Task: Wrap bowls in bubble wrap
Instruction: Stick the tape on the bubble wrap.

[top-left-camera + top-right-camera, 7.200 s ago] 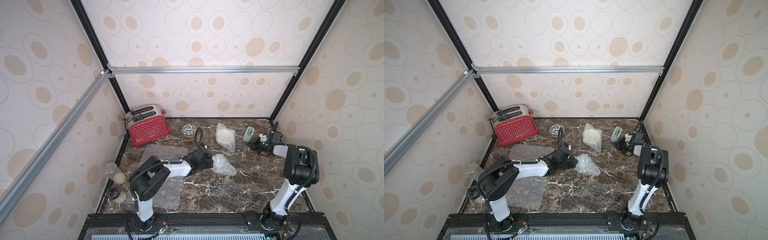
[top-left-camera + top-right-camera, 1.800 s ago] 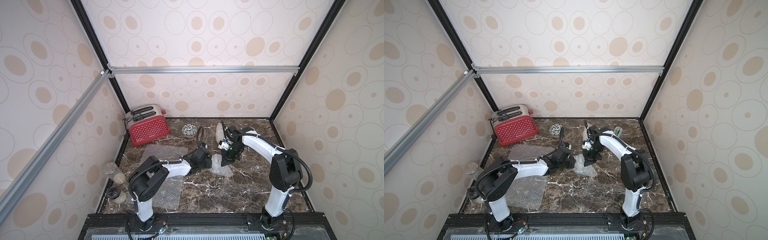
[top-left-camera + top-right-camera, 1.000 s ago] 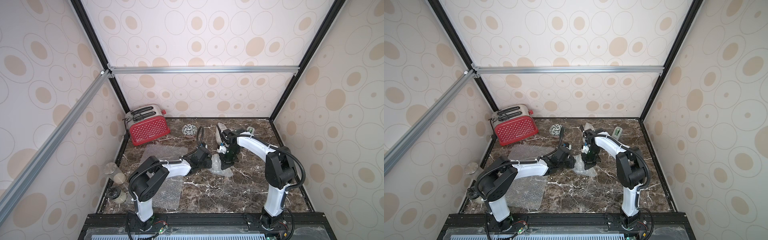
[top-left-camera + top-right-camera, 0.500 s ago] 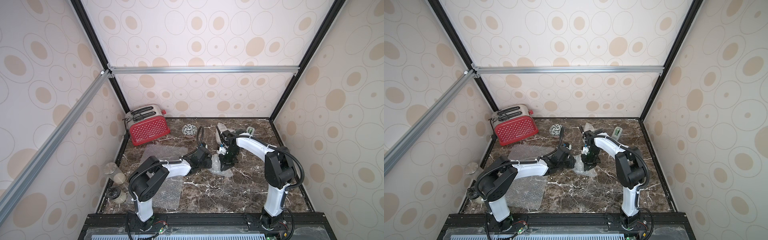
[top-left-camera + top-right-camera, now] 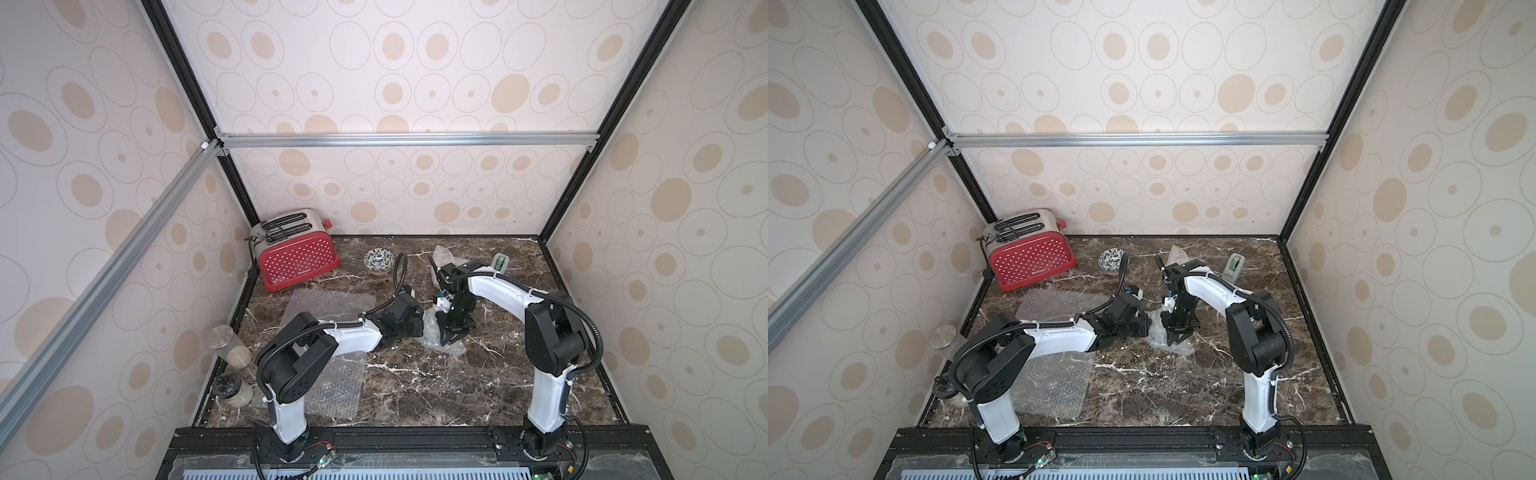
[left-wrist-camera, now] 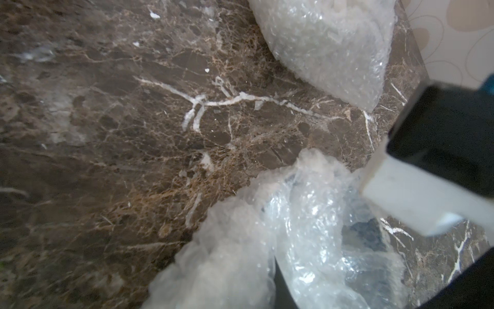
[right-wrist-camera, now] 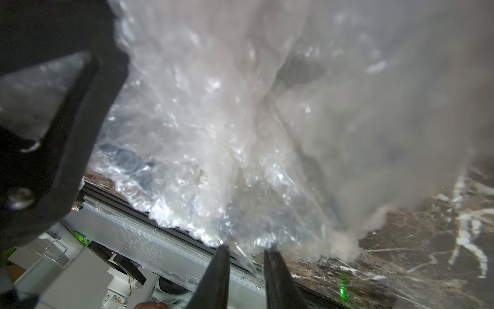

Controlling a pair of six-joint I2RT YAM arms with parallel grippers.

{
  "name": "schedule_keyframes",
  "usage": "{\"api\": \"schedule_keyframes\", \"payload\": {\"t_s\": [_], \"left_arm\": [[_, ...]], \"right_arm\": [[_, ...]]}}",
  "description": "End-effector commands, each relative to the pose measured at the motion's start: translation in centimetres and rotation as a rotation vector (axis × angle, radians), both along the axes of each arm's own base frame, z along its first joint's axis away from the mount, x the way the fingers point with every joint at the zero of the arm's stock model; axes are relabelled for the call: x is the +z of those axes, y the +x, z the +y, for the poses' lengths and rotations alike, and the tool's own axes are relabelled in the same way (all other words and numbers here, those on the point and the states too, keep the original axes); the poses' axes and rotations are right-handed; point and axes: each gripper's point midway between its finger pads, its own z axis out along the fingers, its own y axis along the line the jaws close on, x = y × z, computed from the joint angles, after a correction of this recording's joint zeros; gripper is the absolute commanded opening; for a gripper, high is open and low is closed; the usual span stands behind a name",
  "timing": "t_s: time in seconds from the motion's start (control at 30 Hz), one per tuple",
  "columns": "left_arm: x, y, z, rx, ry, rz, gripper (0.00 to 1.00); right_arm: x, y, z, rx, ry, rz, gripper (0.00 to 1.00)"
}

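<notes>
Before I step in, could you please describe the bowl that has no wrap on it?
Find the red toaster at the back of the marble table. The round bowl stands beside it, along the back edge. It alone is bare, white with a dark leaf pattern; the nearby bundles are swathed in bubble wrap.

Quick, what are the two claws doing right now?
Left gripper: closed on the crumpled clear bubble wrap bundle.
Right gripper: jaws slightly apart at the bundle's edge, open.
</notes>
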Motion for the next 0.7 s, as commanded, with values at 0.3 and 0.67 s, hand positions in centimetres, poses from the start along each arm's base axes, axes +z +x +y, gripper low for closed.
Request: {"api": "schedule_keyframes", "payload": {"t_s": [0.3, 0.67], "left_arm": [[6.1, 0.3, 1.4, 0.065, -0.087, -0.099, 0.50], [5.1, -2.7, 1.4, 0.081, -0.272, 0.036, 0.77]], "right_arm": [[-0.3, 0.1, -0.1, 0.010, -0.042, 0.010, 0.26], [-0.4, 0.2, 0.0, 0.010, -0.041, 0.013, 0.26]]}}
